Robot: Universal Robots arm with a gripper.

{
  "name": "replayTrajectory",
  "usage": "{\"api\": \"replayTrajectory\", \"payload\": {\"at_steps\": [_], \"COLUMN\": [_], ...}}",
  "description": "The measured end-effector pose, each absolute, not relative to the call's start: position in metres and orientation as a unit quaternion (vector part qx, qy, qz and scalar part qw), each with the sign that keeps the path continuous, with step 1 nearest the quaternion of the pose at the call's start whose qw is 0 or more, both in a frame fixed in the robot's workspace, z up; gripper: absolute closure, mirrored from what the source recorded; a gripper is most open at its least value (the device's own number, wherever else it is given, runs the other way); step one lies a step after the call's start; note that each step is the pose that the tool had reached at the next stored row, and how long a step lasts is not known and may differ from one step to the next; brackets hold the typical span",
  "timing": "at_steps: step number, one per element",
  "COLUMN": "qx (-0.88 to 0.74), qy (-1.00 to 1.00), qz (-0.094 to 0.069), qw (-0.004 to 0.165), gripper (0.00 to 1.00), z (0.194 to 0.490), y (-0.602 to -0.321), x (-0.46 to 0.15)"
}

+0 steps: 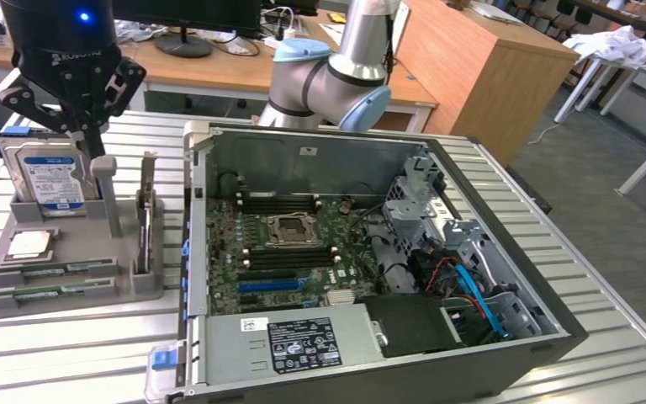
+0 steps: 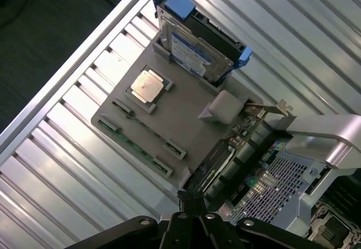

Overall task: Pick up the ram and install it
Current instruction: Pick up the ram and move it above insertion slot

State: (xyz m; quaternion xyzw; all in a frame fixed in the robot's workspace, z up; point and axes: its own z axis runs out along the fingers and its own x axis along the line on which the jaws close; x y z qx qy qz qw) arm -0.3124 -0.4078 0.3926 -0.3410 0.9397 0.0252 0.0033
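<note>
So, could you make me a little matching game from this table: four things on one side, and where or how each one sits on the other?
Things:
1. hard drive
2. processor chip
3. ram
4. pincer

Place or state:
A. standing on its long edge in a long slot by the edge of the grey tray
B. shut, hanging above the tray
C. standing on edge in a holder
D. lying flat in a square recess

Pairs: 1-C, 2-D, 3-A, 4-B.

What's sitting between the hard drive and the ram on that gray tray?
The square silver processor chip sits between the hard drive and the ram, seen in the exterior view.
</note>
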Motion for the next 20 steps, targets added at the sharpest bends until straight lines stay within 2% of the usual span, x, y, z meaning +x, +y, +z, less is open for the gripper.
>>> {"api": "replayTrajectory", "payload": {"at_steps": [20], "qx": [-0.385], "qy": [0.923], "qz": [0.025], "qw": [0.002], "gripper": [0.90], "z": [0.3926], "y": [-0.4078], "x": [-0.3125]}}
